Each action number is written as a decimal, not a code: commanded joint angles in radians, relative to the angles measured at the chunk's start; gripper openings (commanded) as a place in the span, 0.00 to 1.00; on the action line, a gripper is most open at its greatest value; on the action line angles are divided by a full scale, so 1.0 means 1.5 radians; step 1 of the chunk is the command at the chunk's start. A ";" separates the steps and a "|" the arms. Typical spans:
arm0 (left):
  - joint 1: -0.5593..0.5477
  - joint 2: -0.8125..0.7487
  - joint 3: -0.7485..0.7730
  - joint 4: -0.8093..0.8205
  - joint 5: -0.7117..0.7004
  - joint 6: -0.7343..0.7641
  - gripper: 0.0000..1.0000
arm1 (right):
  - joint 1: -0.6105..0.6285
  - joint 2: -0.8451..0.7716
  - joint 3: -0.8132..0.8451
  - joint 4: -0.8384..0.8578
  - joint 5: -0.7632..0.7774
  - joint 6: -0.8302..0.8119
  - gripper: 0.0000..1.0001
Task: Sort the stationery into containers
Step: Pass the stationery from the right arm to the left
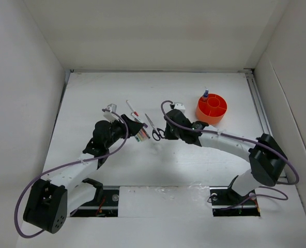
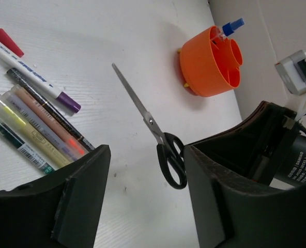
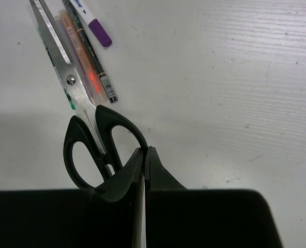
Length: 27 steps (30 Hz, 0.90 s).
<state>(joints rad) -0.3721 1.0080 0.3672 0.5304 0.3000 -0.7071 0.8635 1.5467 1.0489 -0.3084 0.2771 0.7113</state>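
Black fingers of the left tool (image 2: 145,155) stand spread wide, holding nothing, just above the table (image 1: 194,160) near its middle. Just to its right, the right tool (image 3: 144,155) has its fingers pressed together with only a hairline between them. Their tips sit at the rim of the right handle loop of the scissors (image 3: 73,95), and that rim is caught between them.

The scissors hang closed above the table between the two tools, with the black handles nearer and the blades pointing away and slightly left. Left of the blades a row of thin coloured pens (image 2: 39,126) lies side by side on the table, close by the left tool. Just beyond them is a white marker with a purple cap (image 2: 36,75), and farther left the white red-tipped stick (image 2: 3,37).

Well apart from these, at the far right of the table, stands the round orange tub (image 2: 202,67), its dividers visible from above. A small clear blue-capped bottle (image 2: 230,27) stands upright in a compartment at the tub's far left edge.
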 commanded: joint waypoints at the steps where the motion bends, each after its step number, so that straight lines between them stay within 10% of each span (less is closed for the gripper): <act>1: -0.001 -0.004 0.031 0.054 0.027 0.003 0.57 | 0.009 -0.038 -0.017 0.006 -0.033 -0.001 0.00; 20: -0.001 0.138 0.079 0.113 0.055 -0.023 0.57 | 0.065 -0.096 -0.049 0.058 -0.058 0.005 0.00; 27: -0.001 0.157 0.073 0.137 0.076 -0.029 0.32 | 0.072 -0.096 -0.055 0.080 -0.058 0.018 0.00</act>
<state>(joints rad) -0.3721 1.2369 0.4458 0.6601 0.3752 -0.7406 0.9638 1.4181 0.9699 -0.2665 0.1898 0.7189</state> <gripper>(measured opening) 0.330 0.028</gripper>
